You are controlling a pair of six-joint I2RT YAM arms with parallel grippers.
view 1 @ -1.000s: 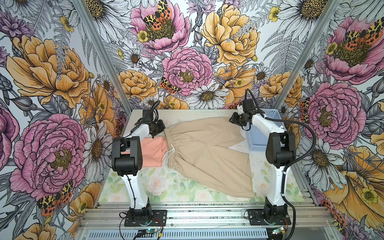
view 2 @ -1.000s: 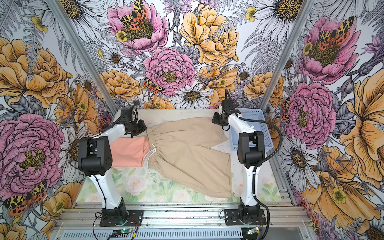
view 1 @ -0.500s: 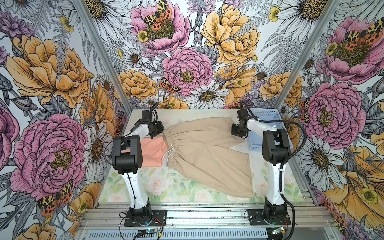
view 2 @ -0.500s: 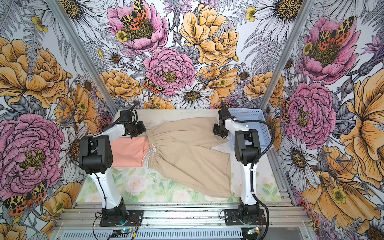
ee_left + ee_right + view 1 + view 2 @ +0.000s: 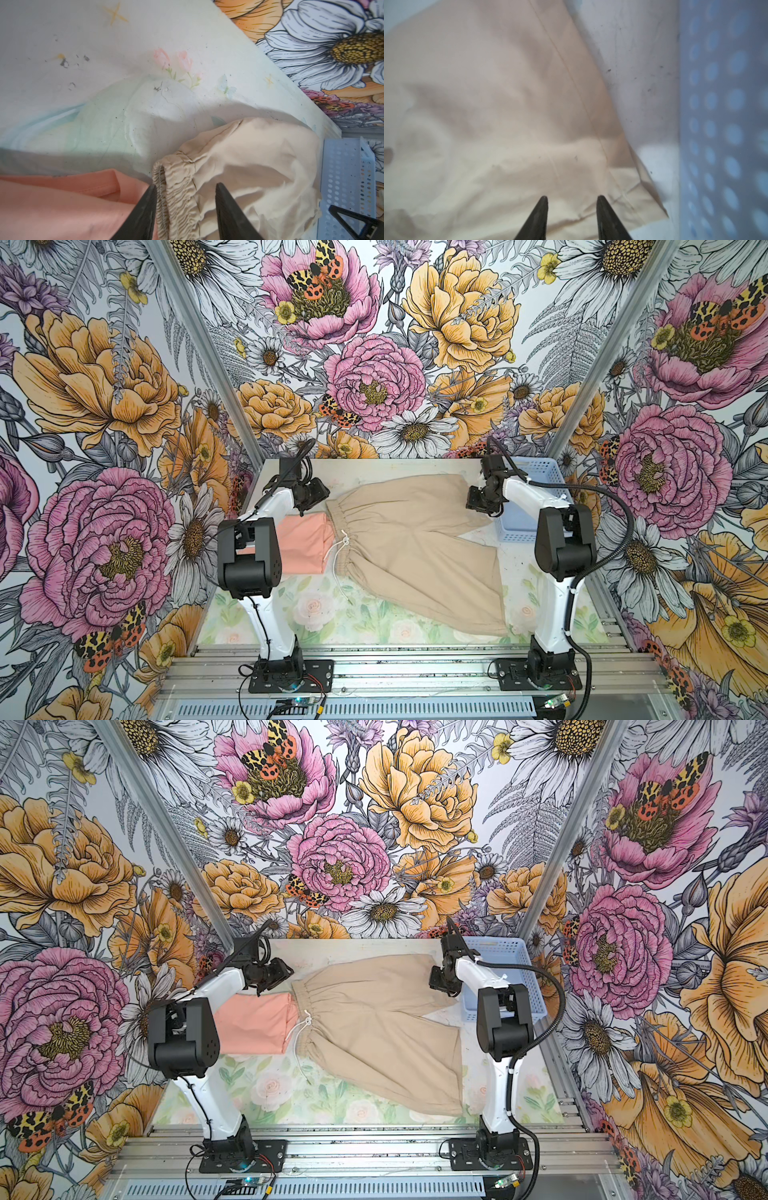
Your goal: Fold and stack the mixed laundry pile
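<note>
Beige shorts (image 5: 415,547) are spread flat across the middle of the table (image 5: 316,614). The waistband is on my left side, and the legs fan out to the right and toward the front edge. The white drawstring (image 5: 341,545) trails off the waistband onto the mat. The peach-pink T-shirt (image 5: 303,541) sits folded just left of the shorts with its edge touching the waistband, and my left arm partly hides it in both top views.

My left gripper (image 5: 185,185) is at the far corner of the waistband, fingers spread with the gathered elastic between them. It's not pinching as far as I can see, since there's a gap on one side. My right gripper (image 5: 572,197) hovers over the far leg's hem corner, right beside the light blue basket (image 5: 720,104). Its fingers are parted with nothing between them, just cloth underneath. Can't tell if the tips touch the fabric, that view's pretty blurry.
</note>
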